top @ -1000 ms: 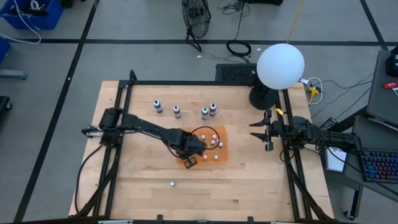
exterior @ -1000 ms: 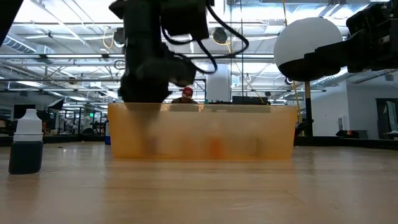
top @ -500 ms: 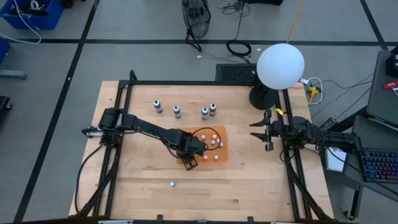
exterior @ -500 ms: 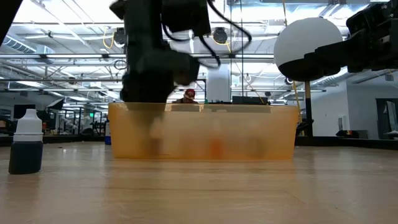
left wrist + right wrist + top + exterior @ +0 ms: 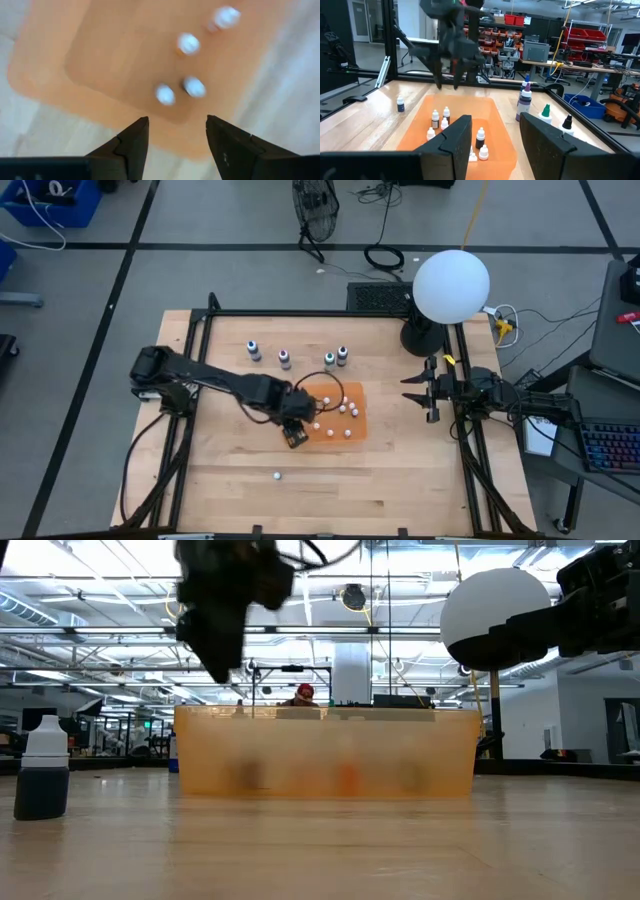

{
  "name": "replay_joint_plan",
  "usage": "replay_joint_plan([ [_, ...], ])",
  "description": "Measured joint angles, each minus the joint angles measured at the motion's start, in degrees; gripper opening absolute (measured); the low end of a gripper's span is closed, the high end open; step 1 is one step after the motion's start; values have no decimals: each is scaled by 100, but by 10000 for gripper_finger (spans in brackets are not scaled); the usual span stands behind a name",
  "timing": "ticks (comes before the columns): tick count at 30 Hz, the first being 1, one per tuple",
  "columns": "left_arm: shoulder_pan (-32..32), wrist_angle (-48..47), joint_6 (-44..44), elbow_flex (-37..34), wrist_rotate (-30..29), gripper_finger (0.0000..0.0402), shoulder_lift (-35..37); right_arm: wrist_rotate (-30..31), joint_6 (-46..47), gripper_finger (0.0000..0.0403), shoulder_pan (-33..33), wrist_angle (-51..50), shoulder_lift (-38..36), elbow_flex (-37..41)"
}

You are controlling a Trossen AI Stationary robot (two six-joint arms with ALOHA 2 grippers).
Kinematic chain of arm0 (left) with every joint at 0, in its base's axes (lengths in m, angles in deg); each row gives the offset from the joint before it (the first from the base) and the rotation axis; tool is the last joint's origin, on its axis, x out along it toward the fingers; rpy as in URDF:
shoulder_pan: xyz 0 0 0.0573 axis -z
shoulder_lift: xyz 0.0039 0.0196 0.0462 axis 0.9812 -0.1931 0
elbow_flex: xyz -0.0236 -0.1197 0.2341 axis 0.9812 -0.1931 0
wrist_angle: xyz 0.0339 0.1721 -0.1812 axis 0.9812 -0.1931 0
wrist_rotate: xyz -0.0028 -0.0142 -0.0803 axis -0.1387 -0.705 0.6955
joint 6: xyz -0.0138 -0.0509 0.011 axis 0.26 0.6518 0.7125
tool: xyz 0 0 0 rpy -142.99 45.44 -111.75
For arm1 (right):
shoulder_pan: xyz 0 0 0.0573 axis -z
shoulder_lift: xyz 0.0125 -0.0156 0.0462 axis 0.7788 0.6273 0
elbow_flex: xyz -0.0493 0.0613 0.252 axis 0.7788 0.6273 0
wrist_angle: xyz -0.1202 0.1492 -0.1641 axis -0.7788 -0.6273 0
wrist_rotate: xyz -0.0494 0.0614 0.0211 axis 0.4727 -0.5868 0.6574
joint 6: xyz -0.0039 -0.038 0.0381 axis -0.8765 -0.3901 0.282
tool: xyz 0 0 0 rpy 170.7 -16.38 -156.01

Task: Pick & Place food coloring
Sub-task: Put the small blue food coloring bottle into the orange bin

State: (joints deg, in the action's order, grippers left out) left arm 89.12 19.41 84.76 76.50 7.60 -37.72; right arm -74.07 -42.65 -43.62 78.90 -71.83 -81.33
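Several food coloring bottles stand upright on the table: a row [image 5: 284, 358] by the far edge, purple [image 5: 525, 100], green [image 5: 546, 112] and black [image 5: 567, 121] among them, and a blue one [image 5: 400, 104] alone on the near side. More small white-capped bottles [image 5: 435, 119] stand in the orange tray [image 5: 358, 425]. My left gripper [image 5: 175, 134] hangs open above the tray's near left corner, pointing down, nothing between its fingers. My right gripper [image 5: 495, 145] waits open at the table's right edge.
A black lamp base with a white globe [image 5: 450, 285] stands at the table's far right corner. Dark frame rails [image 5: 300, 313] run along the table's edges. A dark bottle with a white cap [image 5: 42, 775] shows at the left of the low view.
My left gripper has risen from inside the tray's near left corner to well above its rim, drifting slightly toward the table's left edge. The bottles in the tray stay standing on its floor.
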Motion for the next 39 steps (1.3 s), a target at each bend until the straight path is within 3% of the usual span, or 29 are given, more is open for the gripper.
replay_joint_plan([
  [5,728,-166,59,0,473,176,250,0,-2,155,0,2,-2,-1],
  [12,2122,387,362,7,-119,162,-135,-2,-2,155,2,2,0,0],
  [16,2594,589,193,7,-507,161,-480,0,-1,155,2,2,0,-1],
  [21,2748,545,343,4,-929,161,-764,0,-2,155,0,2,0,0],
  [39,2660,516,222,-10,-928,161,-931,0,-1,155,2,0,0,1],
])
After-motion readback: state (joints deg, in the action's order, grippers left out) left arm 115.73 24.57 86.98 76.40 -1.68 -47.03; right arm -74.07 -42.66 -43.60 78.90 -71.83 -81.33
